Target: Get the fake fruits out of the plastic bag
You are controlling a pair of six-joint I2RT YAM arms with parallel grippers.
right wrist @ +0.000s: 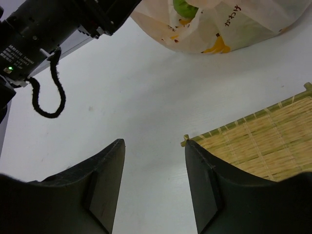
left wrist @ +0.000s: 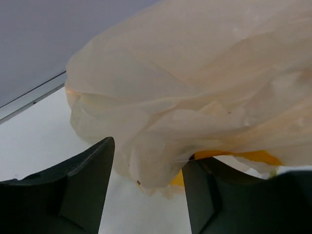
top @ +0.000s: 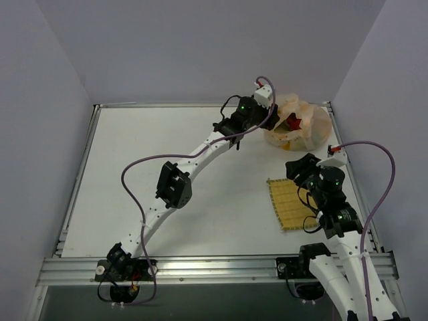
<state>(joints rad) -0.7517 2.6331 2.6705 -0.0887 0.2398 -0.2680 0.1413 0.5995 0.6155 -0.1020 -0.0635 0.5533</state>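
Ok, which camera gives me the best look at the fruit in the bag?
Top external: it looks into the open plastic bag, where a red fruit shows. Right wrist catches only a green fruit through the plastic at its top edge. Left wrist shows just crumpled bag.

The bag (top: 314, 131) is cream with yellow prints, the mat (top: 287, 204) straw-yellow.

Lab test cell: white table (top: 200, 174), plain enclosure walls (top: 47, 80).
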